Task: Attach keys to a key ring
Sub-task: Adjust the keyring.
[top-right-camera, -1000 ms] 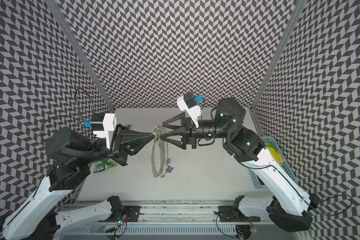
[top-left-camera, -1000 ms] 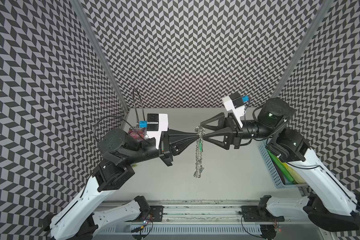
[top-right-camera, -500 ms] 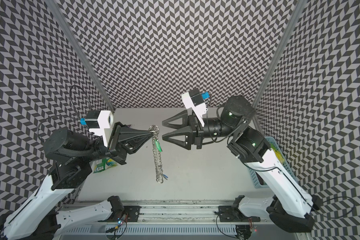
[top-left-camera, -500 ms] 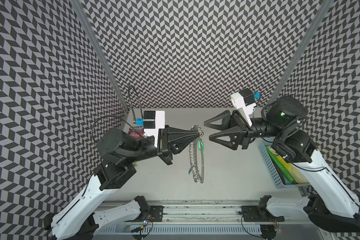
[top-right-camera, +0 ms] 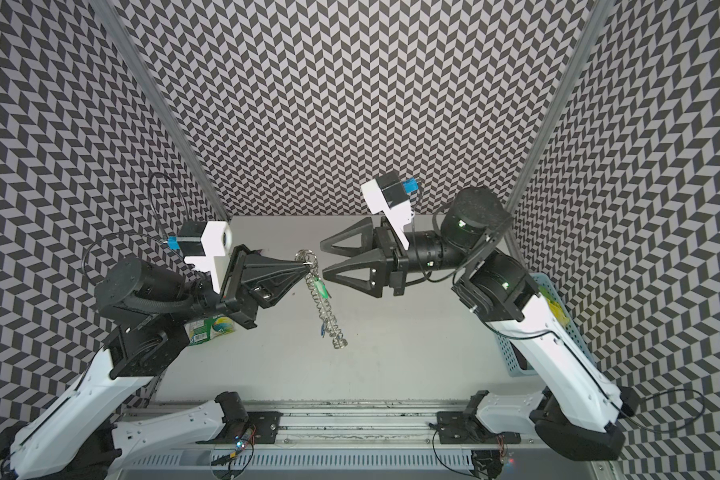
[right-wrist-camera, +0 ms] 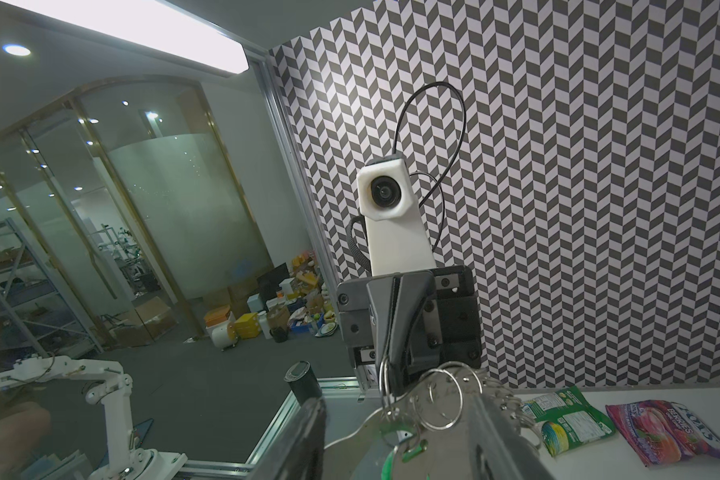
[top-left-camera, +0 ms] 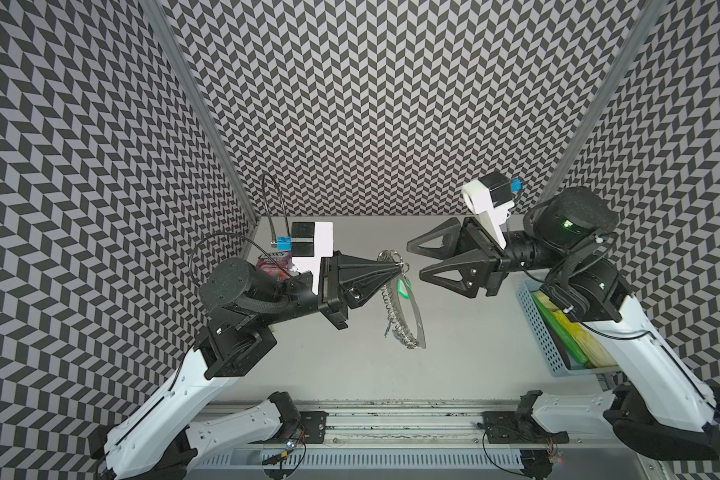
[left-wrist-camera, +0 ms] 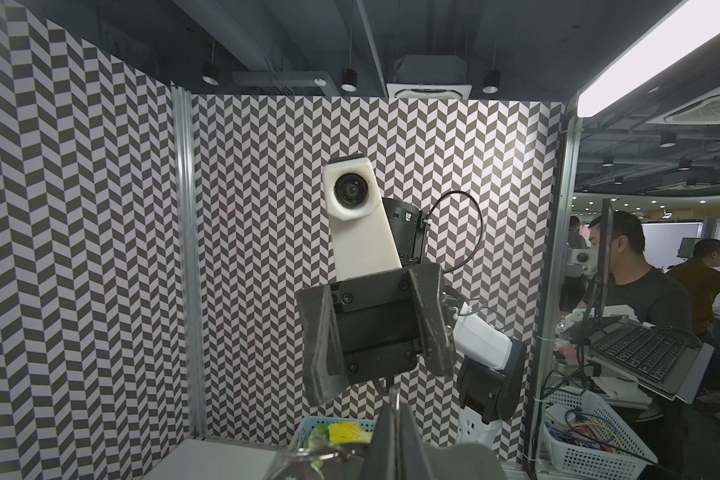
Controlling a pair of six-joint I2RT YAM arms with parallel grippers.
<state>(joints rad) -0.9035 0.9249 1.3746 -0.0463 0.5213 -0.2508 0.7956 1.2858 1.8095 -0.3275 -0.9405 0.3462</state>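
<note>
key ring (top-left-camera: 417, 320) is held by clenched l gripper (top-left-camera: 399, 266), long axis hung down; green key (top-left-camera: 404, 287) is faced by released r gripper (top-left-camera: 414, 261), just apart.

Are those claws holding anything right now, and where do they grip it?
The left gripper pinches the key ring at its top end; the rest hangs below with the green tag. The right gripper is open, holding nothing.
</note>
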